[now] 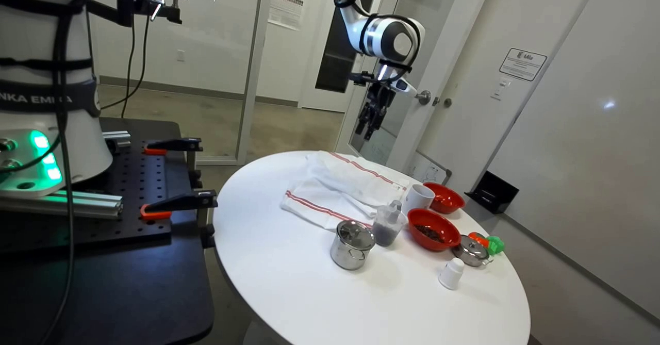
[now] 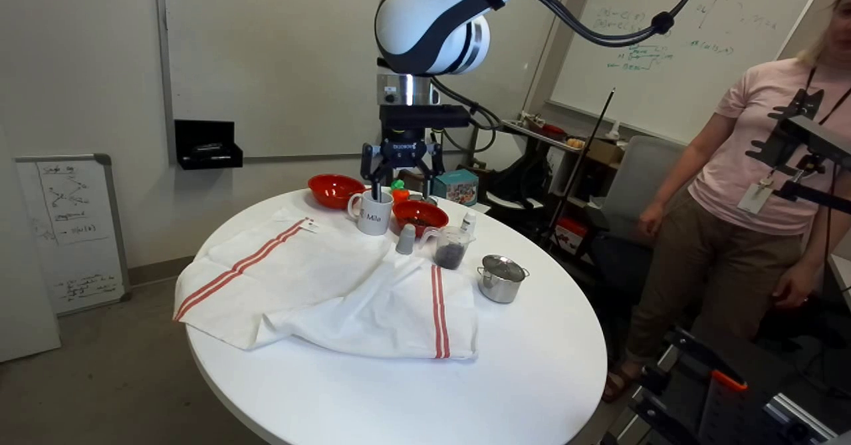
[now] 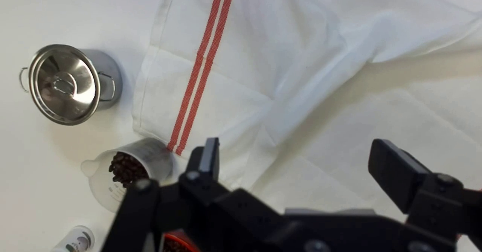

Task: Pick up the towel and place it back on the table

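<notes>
1. The arm [image 2: 432,32] reaches in from the upper right in an exterior view, rounded joint at the bend, last section pointing straight down below it.
2. In an exterior view the arm [image 1: 389,38] reaches down from the top edge; jaws hang in the air, well apart from the worktop [image 1: 289,283].
3. The jaws are spread wide, tips aimed down. Wrist view: broad gap between the 2 tips, cloth in sight beyond it.
4. In an exterior view 1 tip lines up with the mouth of a white mug [image 2: 374,217]; depth between them unclear there.
5. The towel [image 2: 319,279] lies on the worktop, opened out but rumpled, raised folds running through it. Red stripes near 2 of its ends; 1 corner past the worktop's rim.
6. Next to the towel: the mug, upright; a lidded steel pot [image 2: 500,285]; a measuring cup [image 3: 154,158] holding dark beans [image 3: 126,167]. Cup touching cloth or not: unclear.
7. Beyond: 2 red bowls [image 1: 444,195] near each other, 1 with dark contents; small white container [image 1: 451,274] near a lidded pan [image 1: 470,252].
8. A person [image 2: 751,185] in pink stands well apart from the jaws.
</notes>
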You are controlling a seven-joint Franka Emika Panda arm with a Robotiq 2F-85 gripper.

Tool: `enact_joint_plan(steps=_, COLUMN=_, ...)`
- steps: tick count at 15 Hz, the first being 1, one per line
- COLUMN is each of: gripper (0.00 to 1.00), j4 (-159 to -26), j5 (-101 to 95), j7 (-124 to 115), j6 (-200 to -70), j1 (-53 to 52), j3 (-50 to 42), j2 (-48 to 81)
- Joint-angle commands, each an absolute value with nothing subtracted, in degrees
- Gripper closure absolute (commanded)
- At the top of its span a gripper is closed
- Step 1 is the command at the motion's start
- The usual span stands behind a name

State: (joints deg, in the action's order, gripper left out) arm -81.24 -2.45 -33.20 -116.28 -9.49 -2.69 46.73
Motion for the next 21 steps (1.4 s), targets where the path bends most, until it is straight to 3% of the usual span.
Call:
enact_joint_plan(steps=1, gripper=0.0, j4=-82.7, j5=-2.5, j7=-35.3, j6=-117.1, j1=-10.6, j3=-4.2, j2=45.7)
enact_joint_plan(steps=9, gripper=0.0, j4=-83.4, j5=0.6, j7=-51.8, j6=-125.8, j1=-10.8, j3=-4.6, j2=48.3)
enact_joint_plan(steps=21, gripper=0.0, j4=-78.5, j5=0.0, j7=-54.3, j6=-128.4, j1=-11.9, j3=-4.3, j2=60.5)
